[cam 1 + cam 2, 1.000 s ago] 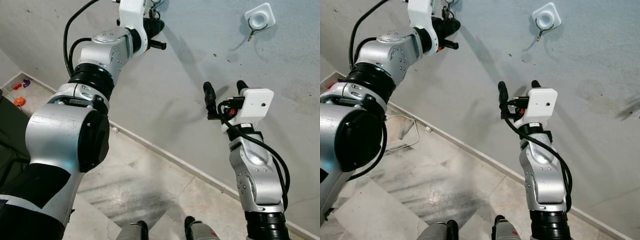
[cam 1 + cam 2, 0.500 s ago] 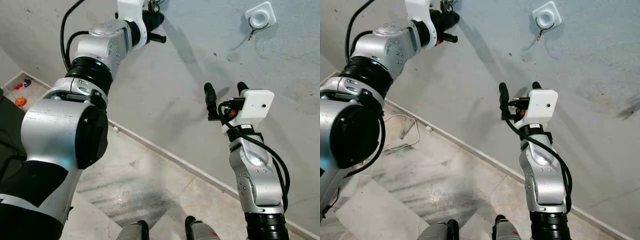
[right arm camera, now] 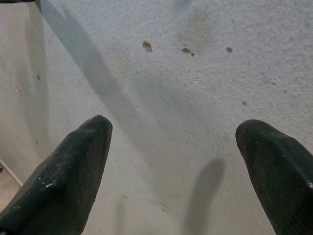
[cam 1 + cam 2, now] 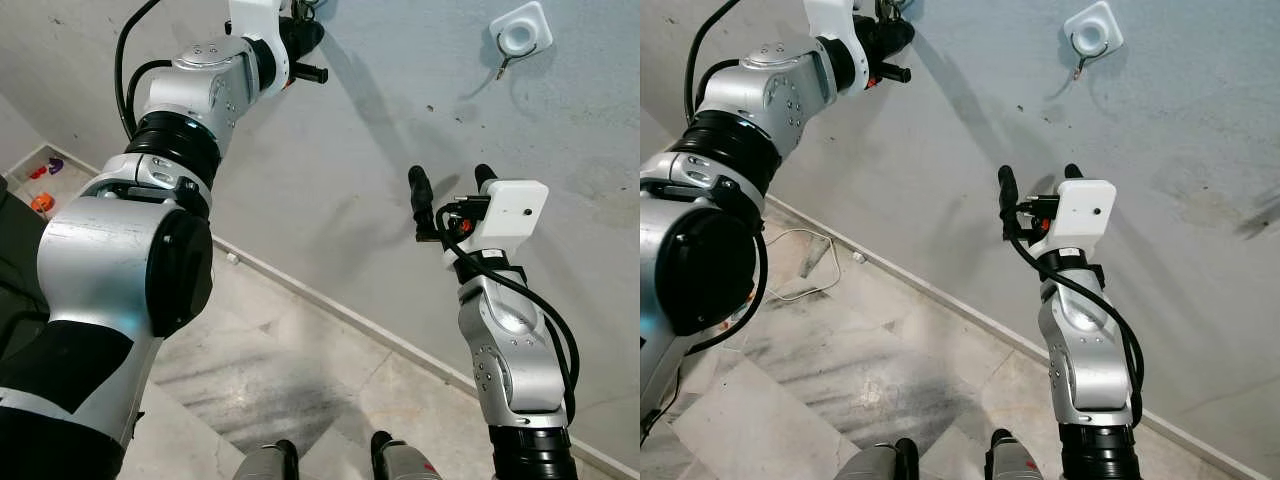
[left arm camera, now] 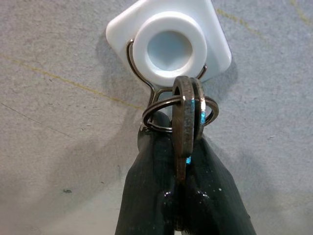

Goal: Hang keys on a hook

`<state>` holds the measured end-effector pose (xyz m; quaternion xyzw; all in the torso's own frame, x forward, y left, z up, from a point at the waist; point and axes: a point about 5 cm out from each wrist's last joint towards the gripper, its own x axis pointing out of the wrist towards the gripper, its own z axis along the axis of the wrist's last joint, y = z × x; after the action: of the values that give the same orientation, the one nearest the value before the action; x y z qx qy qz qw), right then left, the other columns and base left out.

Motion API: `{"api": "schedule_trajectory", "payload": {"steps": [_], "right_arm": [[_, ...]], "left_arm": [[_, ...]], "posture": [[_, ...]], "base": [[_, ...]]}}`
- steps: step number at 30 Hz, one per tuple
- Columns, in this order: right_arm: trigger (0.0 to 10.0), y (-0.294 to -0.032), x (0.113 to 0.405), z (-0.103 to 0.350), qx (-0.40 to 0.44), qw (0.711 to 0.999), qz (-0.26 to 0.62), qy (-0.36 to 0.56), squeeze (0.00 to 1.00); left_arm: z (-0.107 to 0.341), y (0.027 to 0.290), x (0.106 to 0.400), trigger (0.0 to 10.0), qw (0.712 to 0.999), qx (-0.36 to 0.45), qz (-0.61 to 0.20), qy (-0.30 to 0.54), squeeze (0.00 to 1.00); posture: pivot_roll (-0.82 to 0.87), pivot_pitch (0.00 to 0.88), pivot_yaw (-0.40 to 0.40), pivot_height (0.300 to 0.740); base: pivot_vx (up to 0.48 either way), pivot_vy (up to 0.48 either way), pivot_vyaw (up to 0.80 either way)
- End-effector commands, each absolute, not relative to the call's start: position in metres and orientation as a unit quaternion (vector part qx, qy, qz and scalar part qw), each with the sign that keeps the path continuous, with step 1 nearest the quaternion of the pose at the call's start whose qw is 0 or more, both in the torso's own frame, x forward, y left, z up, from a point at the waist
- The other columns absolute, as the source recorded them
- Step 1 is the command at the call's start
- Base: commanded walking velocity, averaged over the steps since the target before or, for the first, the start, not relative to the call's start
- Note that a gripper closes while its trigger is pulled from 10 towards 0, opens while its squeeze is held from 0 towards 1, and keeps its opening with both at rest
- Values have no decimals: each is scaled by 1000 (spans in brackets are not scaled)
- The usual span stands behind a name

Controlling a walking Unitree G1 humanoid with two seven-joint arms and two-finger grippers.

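Keys pinched at a wall hook

Head views: left gripper [image 4: 300, 35] reaches to 12 o'clock against the wall [image 4: 380, 130]; right gripper [image 4: 450, 195] hangs spread, bare wall around it.
Left wrist: fingers [image 5: 146, 196] clamp the keys [image 5: 186, 122], whose ring touches the hook [image 5: 168, 46].
Right wrist: fingertips [image 3: 73, 156] wide apart.

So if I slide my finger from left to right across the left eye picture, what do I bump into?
Orange toy on the floor → left arm's big silver shoulder → left gripper up high → right gripper → white wall hook.
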<state>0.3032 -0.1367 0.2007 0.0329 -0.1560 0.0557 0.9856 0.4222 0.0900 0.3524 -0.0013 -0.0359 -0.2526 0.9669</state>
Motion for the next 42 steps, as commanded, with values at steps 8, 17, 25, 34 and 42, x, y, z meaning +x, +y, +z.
{"api": "schedule_trajectory", "payload": {"steps": [8,17,25,34,42], "right_arm": [[10000,-134,301,203,32,985,65,-159,0],[10000,-136,302,202,34,985,64,-155,0],[10000,-135,303,203,35,985,68,-155,0],[10000,-135,303,202,34,985,72,-153,0],[10000,-134,303,202,33,985,74,-152,0]], "left_arm": [[358,104,423,10000,971,-15,-234,-41,0],[354,110,424,10000,974,-25,-224,-38,0],[353,118,425,10000,977,-47,-204,-44,0],[343,120,426,10000,975,-78,-204,-30,0],[341,120,427,10000,976,-82,-201,-31,0]], "posture": [[-121,200,125,740],[-126,199,119,740],[-123,193,113,740],[-122,191,105,740],[-123,190,103,740]], "base": [[0,0,0],[0,0,0],[0,0,0],[0,0,0],[0,0,0]]}}
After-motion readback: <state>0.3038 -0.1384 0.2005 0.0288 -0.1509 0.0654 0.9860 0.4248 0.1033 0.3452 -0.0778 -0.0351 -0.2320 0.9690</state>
